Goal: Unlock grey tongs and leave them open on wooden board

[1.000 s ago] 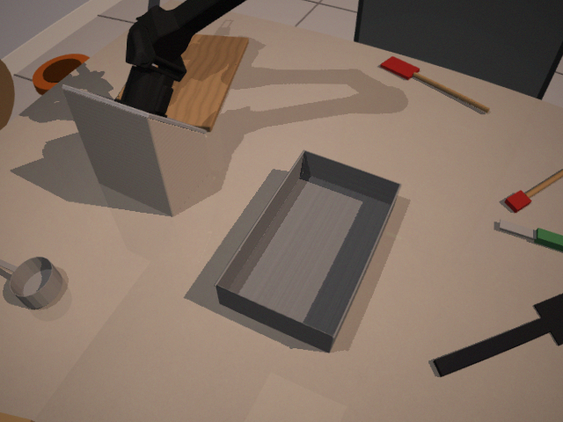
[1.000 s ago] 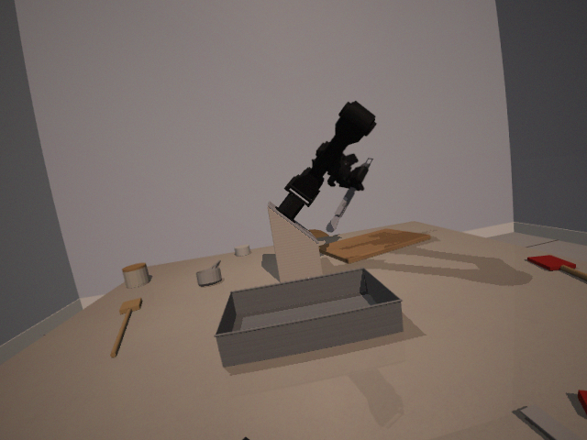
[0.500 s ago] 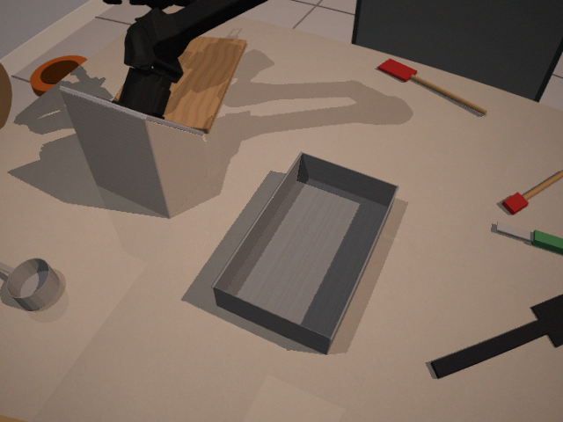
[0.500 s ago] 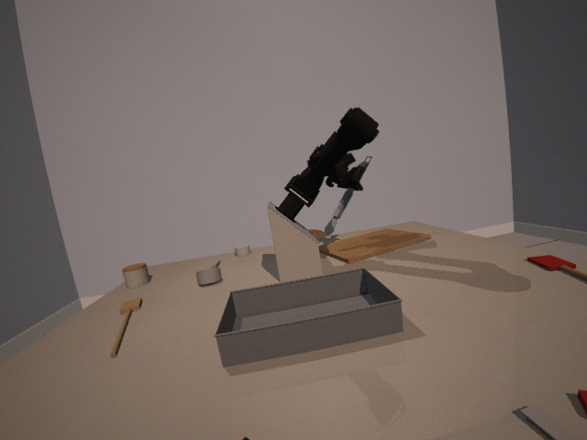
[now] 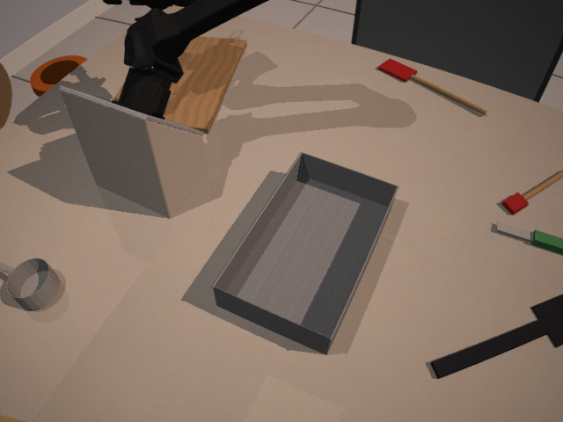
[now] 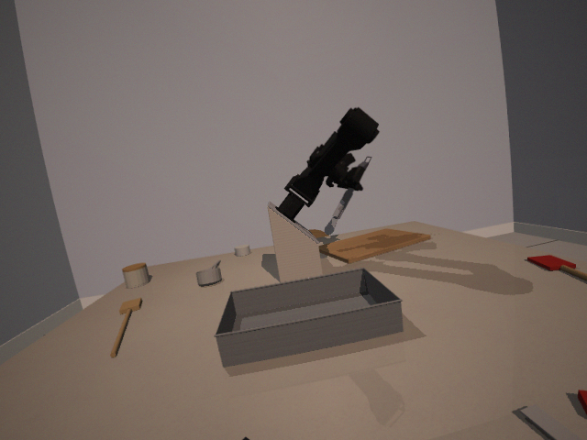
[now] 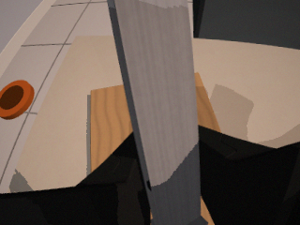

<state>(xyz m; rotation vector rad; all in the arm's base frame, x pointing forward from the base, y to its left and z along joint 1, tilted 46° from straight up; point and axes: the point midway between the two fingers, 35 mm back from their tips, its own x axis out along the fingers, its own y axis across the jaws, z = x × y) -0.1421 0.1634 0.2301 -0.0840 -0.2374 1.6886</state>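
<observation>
My gripper is shut on the grey tongs, held in the air. The wire loop end points up and the rounded tips point steeply down, tilted, in the exterior view. The arms look close together; whether the lock is released cannot be told. The wooden board lies flat below, behind the tongs in the wrist view. The grey roasting tin stands on the table with nothing in it. The tongs are hidden or out of frame in the top view.
A pale wedge-shaped stand rises between the board and the tin, close to the arm. An orange ring is beyond the board. A metal cup and a red-headed spatula lie farther off.
</observation>
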